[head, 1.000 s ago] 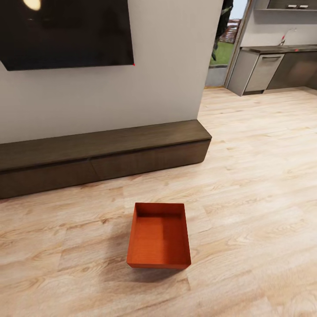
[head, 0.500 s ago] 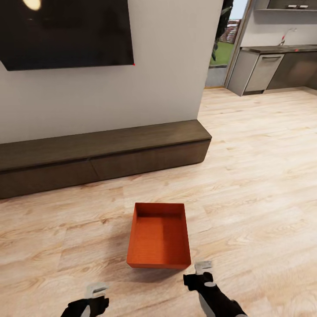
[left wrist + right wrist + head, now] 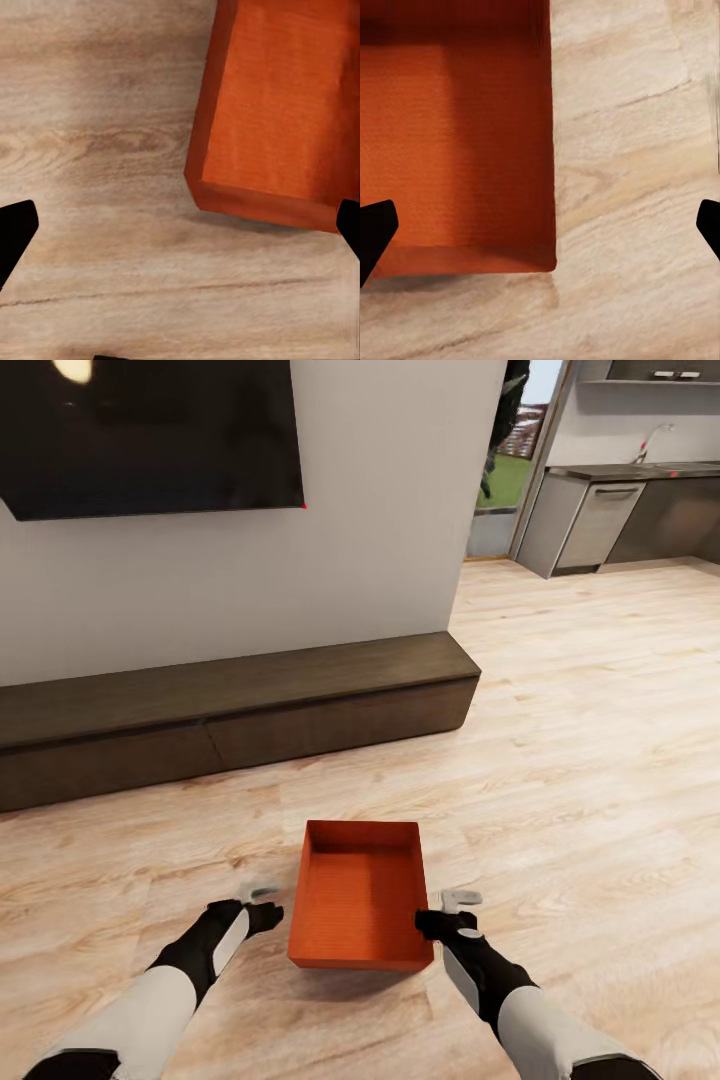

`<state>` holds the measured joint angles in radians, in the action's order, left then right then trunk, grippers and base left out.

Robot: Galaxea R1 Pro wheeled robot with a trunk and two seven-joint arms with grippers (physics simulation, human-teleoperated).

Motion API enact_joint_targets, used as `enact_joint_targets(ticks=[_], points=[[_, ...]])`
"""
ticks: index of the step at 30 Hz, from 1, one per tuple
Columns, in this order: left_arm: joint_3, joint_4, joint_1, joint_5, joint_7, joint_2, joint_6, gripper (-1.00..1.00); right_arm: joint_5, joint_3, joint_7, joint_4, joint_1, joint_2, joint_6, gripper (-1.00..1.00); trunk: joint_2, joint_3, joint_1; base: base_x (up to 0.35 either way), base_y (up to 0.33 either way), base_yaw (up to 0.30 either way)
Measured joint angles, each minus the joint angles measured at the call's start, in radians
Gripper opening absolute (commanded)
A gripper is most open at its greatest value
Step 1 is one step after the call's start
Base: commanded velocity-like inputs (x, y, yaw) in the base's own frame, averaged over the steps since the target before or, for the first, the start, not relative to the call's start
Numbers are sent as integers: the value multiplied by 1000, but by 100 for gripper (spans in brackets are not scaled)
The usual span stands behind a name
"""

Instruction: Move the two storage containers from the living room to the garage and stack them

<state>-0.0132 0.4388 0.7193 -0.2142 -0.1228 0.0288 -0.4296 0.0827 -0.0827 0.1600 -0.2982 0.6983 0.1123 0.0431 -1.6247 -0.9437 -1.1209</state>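
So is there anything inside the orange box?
No, the storage container is empty in the head view; its bare orange bottom shows.

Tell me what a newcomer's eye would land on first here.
The orange-red storage container stands out, sitting empty on the light wood plank floor in front of the long dark bench. The left gripper and right gripper flank it, jaws open. Above the bench hangs a black TV.
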Motion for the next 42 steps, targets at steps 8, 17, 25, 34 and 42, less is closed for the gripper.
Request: enact_joint_targets(ticks=[8, 17, 25, 34, 42], points=[[-2, -106, 6, 95, -44, 22, 217, 100, 18, 84, 1, 5, 1, -12, -39, 100, 0, 0, 0, 0, 0, 0], [-2, -94, 8, 101, -66, 23, 298, 100, -35, 40, -9, 4, 1, -10, -42, 100, 0, 0, 0, 0, 0, 0], [-2, -91, 8, 100, -67, 35, 300, 100, -36, 37, -6, 4, 1, -16, -40, 100, 0, 0, 0, 0, 0, 0], [-2, -90, 8, 101, -69, 42, 298, 100, -32, 36, -10, 4, 1, -14, -31, 100, 0, 0, 0, 0, 0, 0], [-1, -89, 8, 100, -69, 41, 293, 100, -34, 36, -8, 4, 1, -10, -32, 100, -21, -9, -11, 0, 0, 0]])
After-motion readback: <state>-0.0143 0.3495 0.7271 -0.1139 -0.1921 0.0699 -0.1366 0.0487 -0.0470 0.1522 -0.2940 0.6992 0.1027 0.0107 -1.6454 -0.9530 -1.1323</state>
